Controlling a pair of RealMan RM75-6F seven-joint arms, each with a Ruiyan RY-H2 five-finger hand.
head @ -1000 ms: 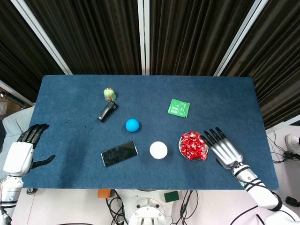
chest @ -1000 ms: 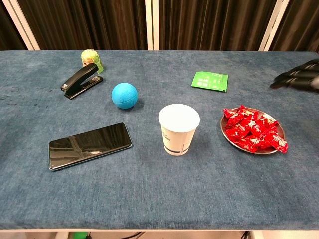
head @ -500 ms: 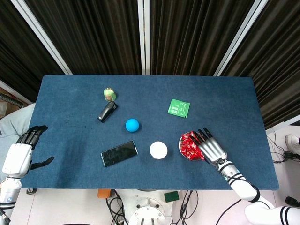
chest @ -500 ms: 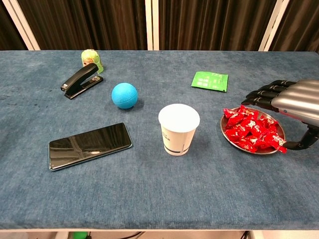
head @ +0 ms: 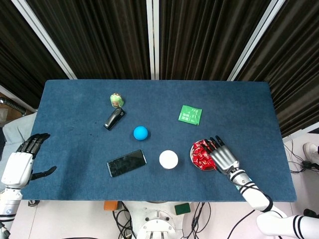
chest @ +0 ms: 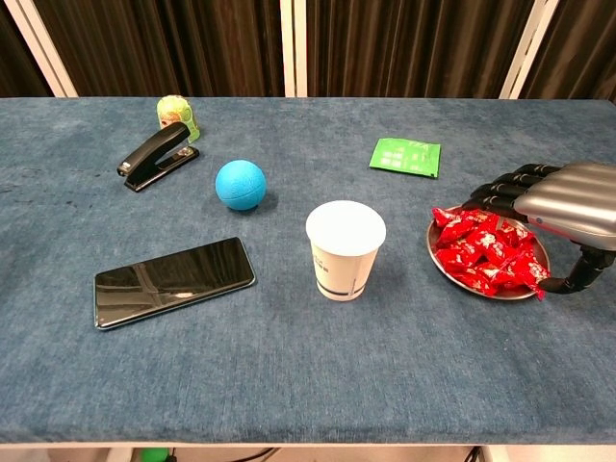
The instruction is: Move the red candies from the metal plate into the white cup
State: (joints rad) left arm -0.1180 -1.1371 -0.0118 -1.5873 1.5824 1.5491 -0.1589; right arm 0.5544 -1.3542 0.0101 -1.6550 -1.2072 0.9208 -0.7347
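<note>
Red wrapped candies (chest: 481, 250) (head: 201, 153) fill a round metal plate (chest: 478, 286) (head: 193, 157) at the table's front right. A white paper cup (chest: 345, 248) (head: 168, 159) stands upright just to its left. My right hand (chest: 556, 200) (head: 222, 156) hovers over the plate's right side, fingers spread above the candies and thumb down beside the rim, holding nothing. My left hand (head: 21, 162) hangs off the table's left edge with fingers apart and empty; the chest view does not show it.
A black phone (chest: 173, 282) lies left of the cup, with a blue ball (chest: 240, 184) behind it. A black stapler (chest: 158, 156) and a small green figure (chest: 176, 115) sit at the back left. A green packet (chest: 405, 156) lies behind the plate.
My right hand has moved in from the right and settled lower over the plate of candies. The left hand has barely shifted.
</note>
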